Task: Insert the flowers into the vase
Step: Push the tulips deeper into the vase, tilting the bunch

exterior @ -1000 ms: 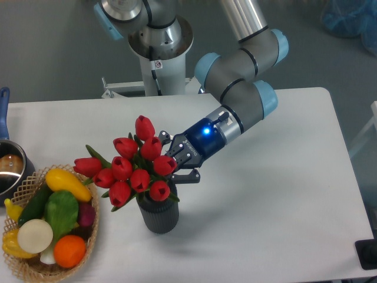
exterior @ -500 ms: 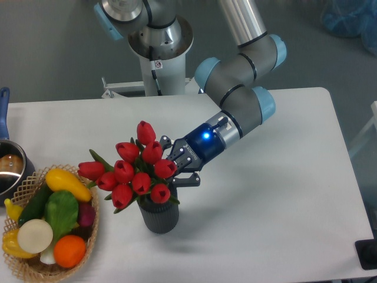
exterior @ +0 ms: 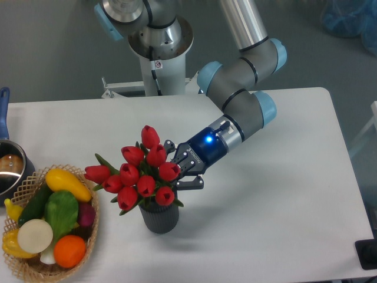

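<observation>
Writing: a small label with a red mark sits on the robot's white base column (exterior: 158, 62); its text is too small to read, and the brand ROBOTIQ shows on the gripper.
Vase: the dark grey ribbed vase (exterior: 159, 217) stands upright on the white tabletop (exterior: 277, 194), just right of the wicker basket (exterior: 88, 247).
Flowers: the red tulips (exterior: 138, 171) sit over the vase mouth with stems going down into it, heads leaning left toward the basket.
Gripper: the gripper (exterior: 187, 171) is right of the vase top, against the bunch's right side; its fingers look spread, though the buds hide part of them, so a grasp cannot be confirmed.
Change: since a second ago the bunch has shifted slightly right and lower, the gripper too.
Basket contents: toy vegetables, including a yellow one and an orange one.
</observation>
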